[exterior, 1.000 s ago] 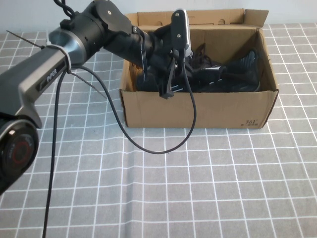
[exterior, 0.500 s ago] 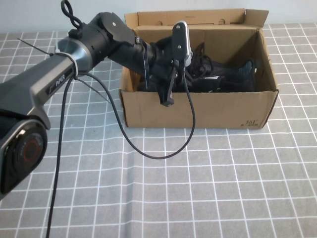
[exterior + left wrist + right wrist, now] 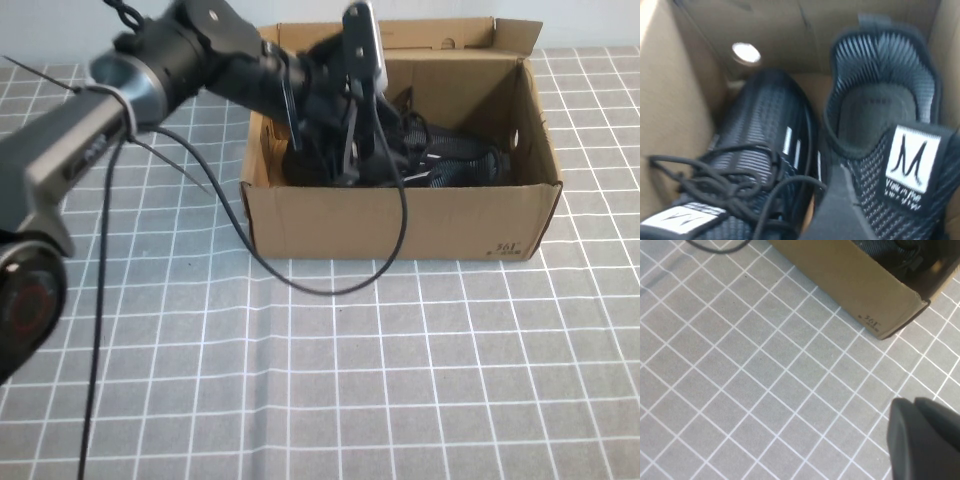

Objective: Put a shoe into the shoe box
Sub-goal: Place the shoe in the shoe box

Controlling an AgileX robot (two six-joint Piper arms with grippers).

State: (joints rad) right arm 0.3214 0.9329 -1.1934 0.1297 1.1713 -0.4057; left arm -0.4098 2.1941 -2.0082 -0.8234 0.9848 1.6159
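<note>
The brown shoe box [image 3: 400, 215] stands at the far middle of the table, lid flap up at the back. Two black knit shoes lie side by side in it. The shoe [image 3: 875, 100] with the white tongue tag and grey insole lies under my left gripper [image 3: 892, 200]; it also shows in the high view [image 3: 470, 165]. One finger [image 3: 840, 210] stands between the two shoes. My left gripper [image 3: 350, 165] reaches into the box's left half, open around the shoe. My right gripper [image 3: 925, 440] is shut and empty over the cloth, near the box's front corner [image 3: 875, 315].
The second shoe [image 3: 765, 140] fills the other side of the box, laces loose. A black cable [image 3: 330, 285] from the left arm droops over the box's front wall onto the grey checked cloth [image 3: 400, 380].
The shoe's raised toe has sunk down flat into the box. My left gripper dipped, then rose a little.
</note>
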